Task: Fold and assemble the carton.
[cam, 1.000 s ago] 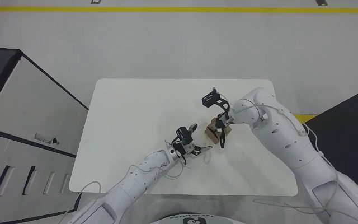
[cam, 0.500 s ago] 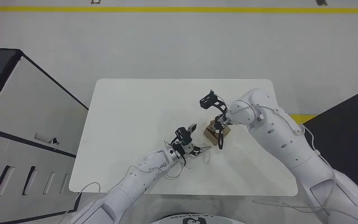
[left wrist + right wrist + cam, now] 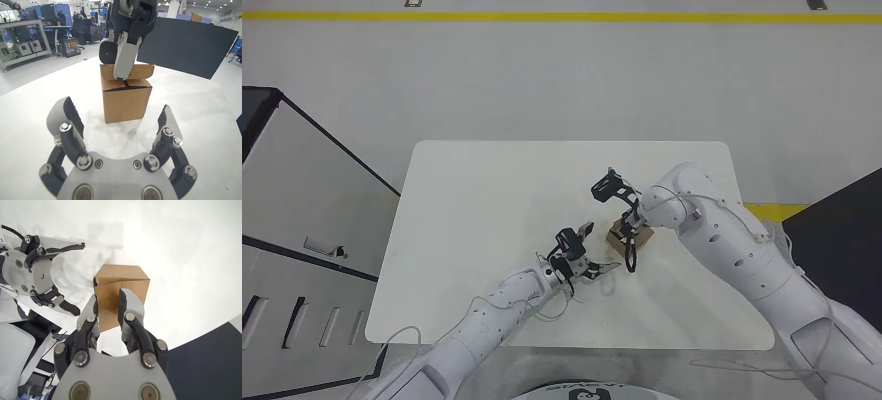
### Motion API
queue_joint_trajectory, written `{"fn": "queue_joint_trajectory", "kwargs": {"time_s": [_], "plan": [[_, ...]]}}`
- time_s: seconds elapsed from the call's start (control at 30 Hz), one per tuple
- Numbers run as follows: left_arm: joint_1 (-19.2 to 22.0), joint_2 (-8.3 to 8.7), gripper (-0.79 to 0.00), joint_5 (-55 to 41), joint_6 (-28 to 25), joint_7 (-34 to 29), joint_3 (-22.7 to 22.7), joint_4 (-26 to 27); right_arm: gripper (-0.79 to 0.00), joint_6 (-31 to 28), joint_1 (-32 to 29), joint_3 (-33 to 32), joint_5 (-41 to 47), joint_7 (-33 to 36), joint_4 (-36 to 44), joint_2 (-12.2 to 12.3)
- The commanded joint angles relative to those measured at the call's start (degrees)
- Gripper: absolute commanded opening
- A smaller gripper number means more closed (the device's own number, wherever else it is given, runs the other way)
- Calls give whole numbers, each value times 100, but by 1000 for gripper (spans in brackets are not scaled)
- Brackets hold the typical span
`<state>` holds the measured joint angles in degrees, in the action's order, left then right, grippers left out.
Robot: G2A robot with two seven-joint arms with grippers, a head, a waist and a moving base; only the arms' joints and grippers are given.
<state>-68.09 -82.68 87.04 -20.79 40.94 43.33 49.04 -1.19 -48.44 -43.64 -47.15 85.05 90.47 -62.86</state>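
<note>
A small brown carton (image 3: 618,234) stands upright on the white table (image 3: 492,220), right of centre. Its rear top flap (image 3: 140,71) sticks up, and the other top flaps lie folded in. My right gripper (image 3: 627,250) hangs over the carton, and one white finger (image 3: 124,60) presses its tip at the foot of the raised flap. In the right wrist view its fingers (image 3: 108,293) stand a narrow gap apart in front of the flap (image 3: 107,306), pinching nothing. My left gripper (image 3: 116,106) rests low on the table just short of the carton (image 3: 125,102), wide open.
A dark panel (image 3: 842,220) stands off the table's right edge, also seen behind the carton as a dark panel (image 3: 189,47). A grey cabinet (image 3: 282,200) sits beyond the left edge. The table's left half is bare white surface.
My right arm has shifted slightly left over the carton, bringing its gripper further onto the top. The left arm has kept still.
</note>
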Motion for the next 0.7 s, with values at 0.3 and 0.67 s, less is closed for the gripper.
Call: {"fn": "queue_joint_trajectory", "kwargs": {"time_s": [0.3, 0.67], "plan": [[-27, 12, 0, 36, 3, -53, -9, 67, -600, 22, 9, 17, -39, 6, 52, -37], [-53, 20, 0, 42, 24, -67, -10, 92, -576, -22, -26, 17, -70, 29, 49, -57]]}}
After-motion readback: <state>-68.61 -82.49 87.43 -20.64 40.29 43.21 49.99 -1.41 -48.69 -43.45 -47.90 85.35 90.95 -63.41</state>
